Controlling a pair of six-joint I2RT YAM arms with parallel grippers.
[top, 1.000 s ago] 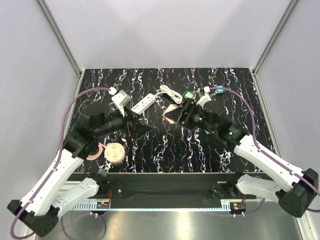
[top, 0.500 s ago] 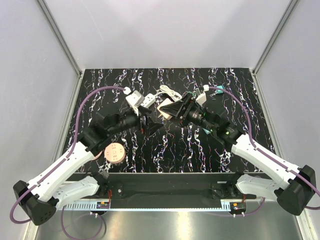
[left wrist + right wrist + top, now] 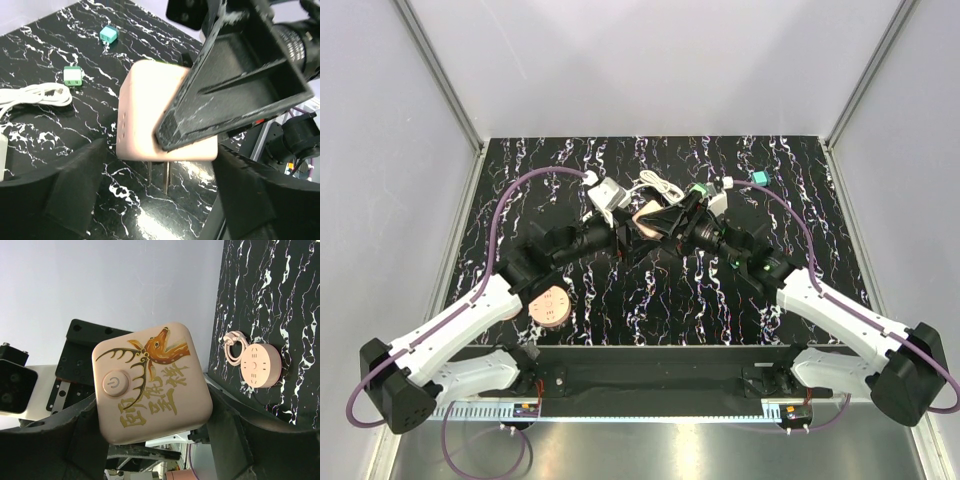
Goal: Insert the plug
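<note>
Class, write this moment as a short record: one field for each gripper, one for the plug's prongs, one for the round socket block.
Right gripper: shut on the pink plug
Left gripper: open, a finger on each side of the plug
Prongs: three, bare, clear of any socket
Round socket block: on the table, nothing plugged in

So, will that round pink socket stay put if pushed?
Probably not: the round pink socket lies loose on the glossy table, so it may slide. Low and flat, it seems unlikely to tip. Its coiled cord looks floppy, hardly an anchor.
</note>
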